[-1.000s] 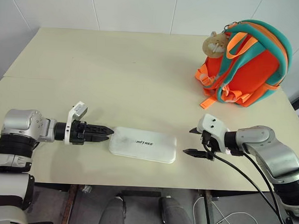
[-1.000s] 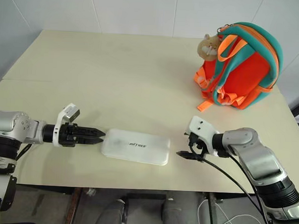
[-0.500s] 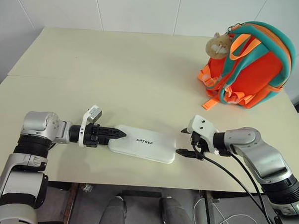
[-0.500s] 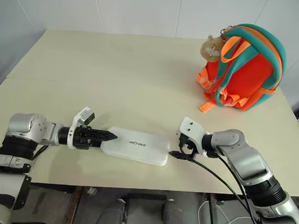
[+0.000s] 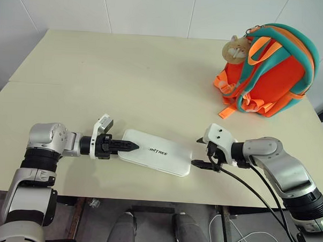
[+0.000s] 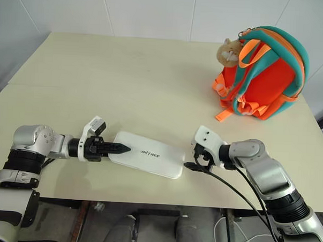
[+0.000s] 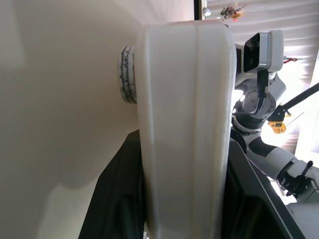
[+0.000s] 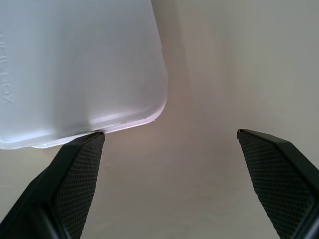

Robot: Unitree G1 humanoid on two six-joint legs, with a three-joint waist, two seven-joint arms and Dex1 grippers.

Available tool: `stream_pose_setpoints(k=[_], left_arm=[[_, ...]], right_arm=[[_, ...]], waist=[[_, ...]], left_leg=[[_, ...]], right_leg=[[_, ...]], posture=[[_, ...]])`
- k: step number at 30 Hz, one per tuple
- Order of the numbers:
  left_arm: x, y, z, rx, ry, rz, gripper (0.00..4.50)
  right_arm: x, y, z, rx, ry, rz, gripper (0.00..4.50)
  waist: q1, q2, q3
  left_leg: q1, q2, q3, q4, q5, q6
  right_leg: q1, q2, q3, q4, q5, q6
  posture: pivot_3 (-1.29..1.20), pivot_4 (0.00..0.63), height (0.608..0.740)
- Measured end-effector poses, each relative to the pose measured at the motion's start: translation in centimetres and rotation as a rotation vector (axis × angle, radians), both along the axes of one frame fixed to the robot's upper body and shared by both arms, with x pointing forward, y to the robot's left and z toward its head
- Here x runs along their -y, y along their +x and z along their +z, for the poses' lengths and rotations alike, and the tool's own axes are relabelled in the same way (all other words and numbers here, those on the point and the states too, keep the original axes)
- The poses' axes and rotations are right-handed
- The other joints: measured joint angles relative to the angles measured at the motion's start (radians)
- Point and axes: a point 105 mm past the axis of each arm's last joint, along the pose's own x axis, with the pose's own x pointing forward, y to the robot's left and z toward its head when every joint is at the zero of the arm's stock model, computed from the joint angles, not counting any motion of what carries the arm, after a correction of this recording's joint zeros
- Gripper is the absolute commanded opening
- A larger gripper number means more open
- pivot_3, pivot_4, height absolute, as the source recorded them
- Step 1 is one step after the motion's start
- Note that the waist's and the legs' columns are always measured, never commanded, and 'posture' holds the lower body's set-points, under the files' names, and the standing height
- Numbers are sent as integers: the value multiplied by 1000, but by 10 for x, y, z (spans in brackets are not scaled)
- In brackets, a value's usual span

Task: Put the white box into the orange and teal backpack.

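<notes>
**Box pinched at one end, backpack waiting**

Cream table [image 5: 126, 71] carries everything. Far beyond the right gripper [image 5: 201, 152], the orange and teal backpack [image 5: 271, 72] stands upright. Between the 2 grippers lies the white box [image 5: 157, 159]. The left gripper [image 5: 129, 146] is clamped on its near end, likely for lifting. The right gripper's fingers gape, 1 tip touching the opposite end.
</notes>
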Motion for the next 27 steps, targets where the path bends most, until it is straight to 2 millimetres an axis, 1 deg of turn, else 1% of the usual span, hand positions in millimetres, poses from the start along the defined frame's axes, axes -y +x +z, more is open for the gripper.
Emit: stream_pose_setpoints(k=[6, 8, 12, 16, 18, 22, 24, 27], left_arm=[[-4, -2, 4, 51, 36, -27, 1328], [-5, -3, 4, 59, 50, -38, 1328], [-9, -5, 6, 92, 78, -60, 1328], [-11, -6, 7, 117, 98, -71, 1328], [-11, -7, 9, 142, 116, -93, 1328], [-10, -9, 13, 193, 143, -125, 1328], [-10, -8, 14, 203, 141, -124, 1328], [-12, -7, 19, 217, 133, -104, 1328]], right_arm=[[12, 15, 26, 68, 103, -107, 4500], [19, 22, 36, 87, 159, -172, 4500], [50, 41, 60, 166, 238, -344, 4500], [77, 61, 79, 231, 323, -521, 4500], [86, 71, 86, 246, 372, -598, 4500], [98, 90, 89, 245, 454, -719, 4500], [102, 98, 91, 240, 502, -761, 4500], [110, 111, 98, 250, 584, -829, 4500]], waist=[[-6, 0, 0], [-8, 0, 0], [-13, -1, 0], [-19, -1, 0], [-22, -1, 0], [-22, -1, 0], [-22, -1, 0], [-24, -1, 0]], left_leg=[[1, 0, 0, -1, 0, 0], [1, 0, 0, -1, 0, 0], [2, 0, 0, -1, 0, 0], [5, 1, 0, -2, 0, 0], [7, 1, 1, -3, 0, 0], [8, 1, 1, -4, 0, 0], [8, 1, 1, -4, 0, 0], [8, 1, 1, -4, 0, 0]], right_leg=[[0, 0, 0, 0, 0, 0], [0, 0, 0, 0, 0, 0], [1, 0, 0, 0, 0, -1], [3, 0, 1, 0, -1, -1], [4, 0, 1, 0, -1, -1], [6, 0, 1, -2, -1, -2], [6, 0, 1, -2, -1, -2], [6, 0, 1, -2, -1, -2]], posture=[[0, 150, 740], [0, 150, 740], [0, 150, 740], [0, 150, 740], [0, 150, 740], [0, 150, 740], [0, 150, 740], [0, 150, 740]])
